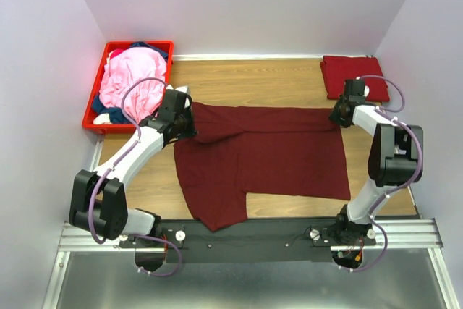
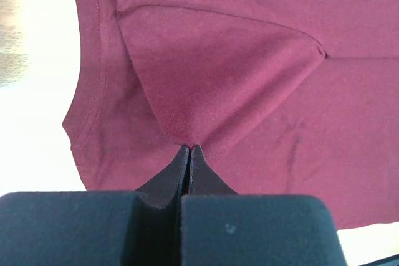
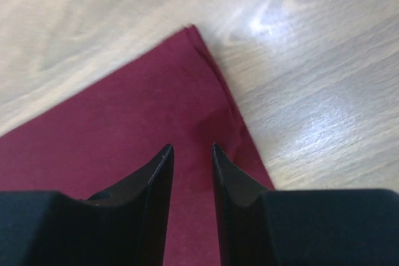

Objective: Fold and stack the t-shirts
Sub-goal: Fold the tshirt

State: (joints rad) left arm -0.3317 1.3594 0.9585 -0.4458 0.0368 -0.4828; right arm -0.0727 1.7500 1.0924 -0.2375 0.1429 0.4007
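- Tabletop (image 1: 289, 77) of pale wood, with a red crate (image 1: 92, 110) at its far-left corner, used here as the landmark.
- Dark maroon t-shirt (image 1: 275, 153) spread mostly flat just right of the crate and nearer the arms. End closest to the crate bunched and doubled over.
- Inside the crate: pink t-shirt (image 1: 129, 77) heaped on top, navy t-shirt (image 1: 148, 48) peeping out behind it, both unfolded.
- Far right of the crate, along the same back edge: red t-shirt (image 1: 354, 76) folded into a neat rectangle, by the look of it the start of the stack.
- Left gripper (image 2: 189, 149) just right of the crate's near corner, clamped tight on a pinched-up peak of maroon cloth beside a sleeve seam.
- Right gripper (image 3: 192, 149) well right of the crate, over the maroon shirt's far corner. Jaws apart, nothing pinched between them.
- Step in hand, by judgement: first fold of the maroon shirt, with one end gripped and the other folded over and just let go.
- Next move, likely: draw the open right jaws away from the corner. Then lay the gripped end down as well, keeping the cloth taut against wrinkles.
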